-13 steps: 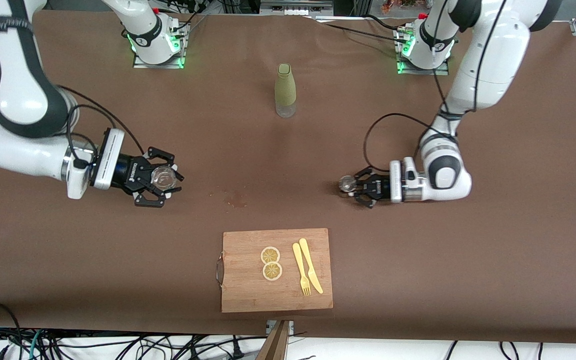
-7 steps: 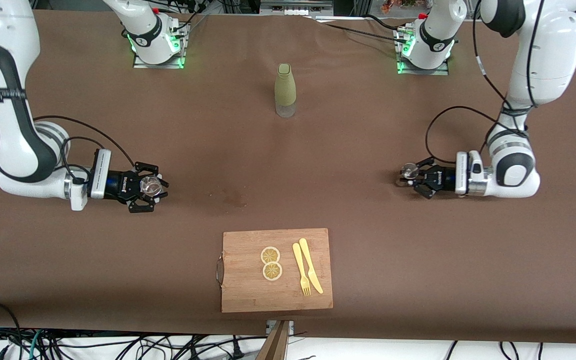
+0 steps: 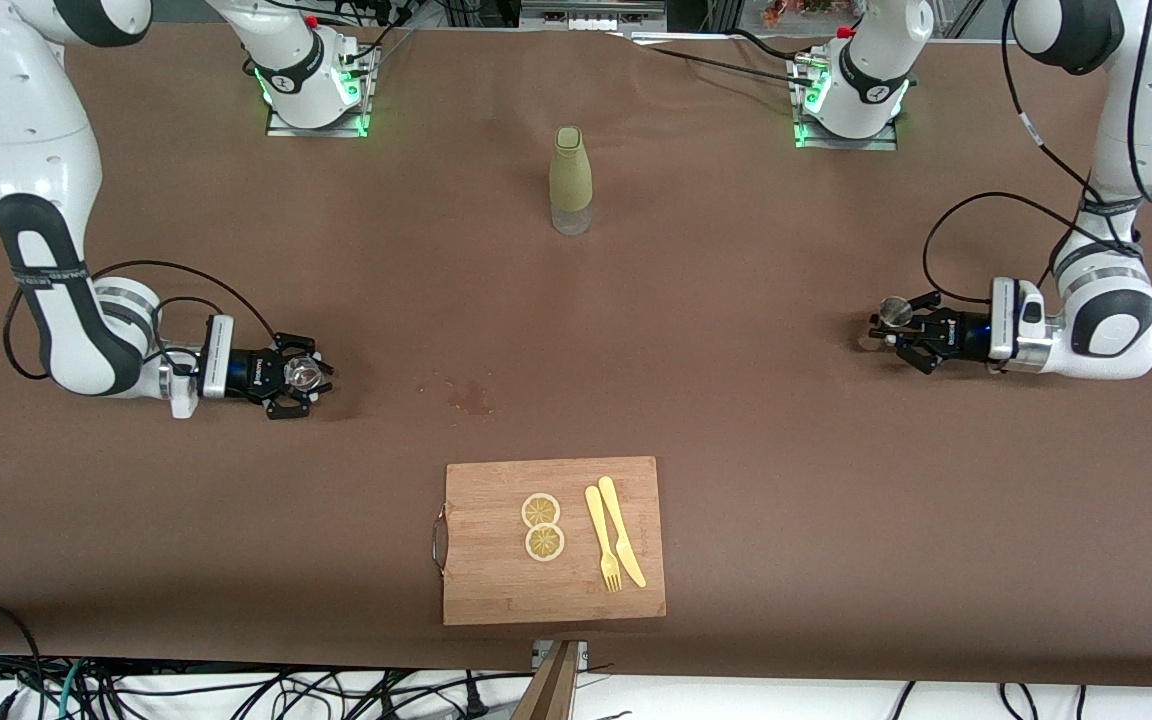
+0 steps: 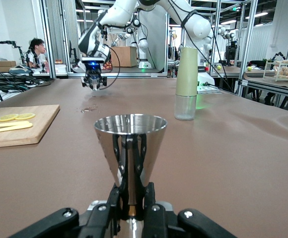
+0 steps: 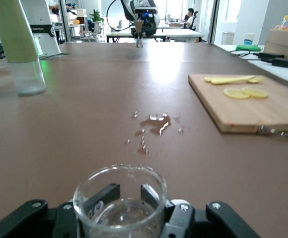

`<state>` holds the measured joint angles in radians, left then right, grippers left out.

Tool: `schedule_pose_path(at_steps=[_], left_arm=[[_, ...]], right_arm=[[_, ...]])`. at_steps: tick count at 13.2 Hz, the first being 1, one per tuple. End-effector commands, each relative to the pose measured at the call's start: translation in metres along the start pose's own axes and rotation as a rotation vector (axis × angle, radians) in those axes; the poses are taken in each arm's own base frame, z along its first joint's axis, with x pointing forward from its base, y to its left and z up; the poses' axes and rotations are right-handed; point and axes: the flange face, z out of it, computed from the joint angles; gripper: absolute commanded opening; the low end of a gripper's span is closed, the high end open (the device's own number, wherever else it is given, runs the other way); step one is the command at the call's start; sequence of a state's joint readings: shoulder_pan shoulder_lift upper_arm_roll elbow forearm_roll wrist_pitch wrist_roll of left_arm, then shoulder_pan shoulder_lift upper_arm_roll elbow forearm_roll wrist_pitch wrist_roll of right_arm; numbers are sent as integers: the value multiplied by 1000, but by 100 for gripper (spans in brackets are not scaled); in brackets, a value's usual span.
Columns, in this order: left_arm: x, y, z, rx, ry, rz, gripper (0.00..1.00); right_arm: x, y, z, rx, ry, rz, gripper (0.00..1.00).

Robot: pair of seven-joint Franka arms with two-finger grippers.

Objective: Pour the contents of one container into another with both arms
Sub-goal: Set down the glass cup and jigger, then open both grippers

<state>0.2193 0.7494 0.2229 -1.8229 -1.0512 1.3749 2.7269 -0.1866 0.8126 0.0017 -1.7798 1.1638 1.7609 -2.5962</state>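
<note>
Left gripper: The left gripper (image 3: 894,322) was pictured low over the brown table (image 3: 736,450) near the left arm's end, its fingers (image 4: 134,196) clamped on a steel jigger (image 3: 896,311).
Jigger: The jigger (image 4: 129,144) was held with its long axis upright, the wide mouth turned upward and the narrow waist pinched between the fingers.
Right gripper: The right gripper (image 3: 298,379) was seen just above the table toward the right arm's end, closed around a clear glass cup (image 3: 303,373).
Glass cup: The cup (image 5: 119,203) was kept upright, its open rim facing up.
Bottle: A capped green bottle (image 3: 570,180) was left standing upright between the two arm bases, farther from the front camera than both grippers.
Spill: A small wet patch (image 3: 471,398) was recorded on the table between the grippers.
Cutting board: A wooden cutting board (image 3: 496,590) was set nearest the front camera, and two lemon slices (image 3: 542,526), a yellow fork (image 3: 602,540) and a yellow knife (image 3: 621,531) were laid on it.
</note>
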Motion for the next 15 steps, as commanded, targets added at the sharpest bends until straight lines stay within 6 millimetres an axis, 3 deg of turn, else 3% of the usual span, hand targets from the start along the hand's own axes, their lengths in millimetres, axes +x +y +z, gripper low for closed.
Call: schedule_pose_path(at_steps=[1,6,10,15], left_arm=[[3,-7,-11,-43,-7,125,0],[-24,7,-29,-29,2,164,0],[-41,4,-30,-49,26,199,0],[-65,2,-26,-62,32,225,0]], right_arm=[[-17,-6,3,8,20,-2,30],[-37,-15,11,9,30,28,37],[-39,-13,3,-8,26,36,61],[-41,-12,-14,-19,2,25,66]])
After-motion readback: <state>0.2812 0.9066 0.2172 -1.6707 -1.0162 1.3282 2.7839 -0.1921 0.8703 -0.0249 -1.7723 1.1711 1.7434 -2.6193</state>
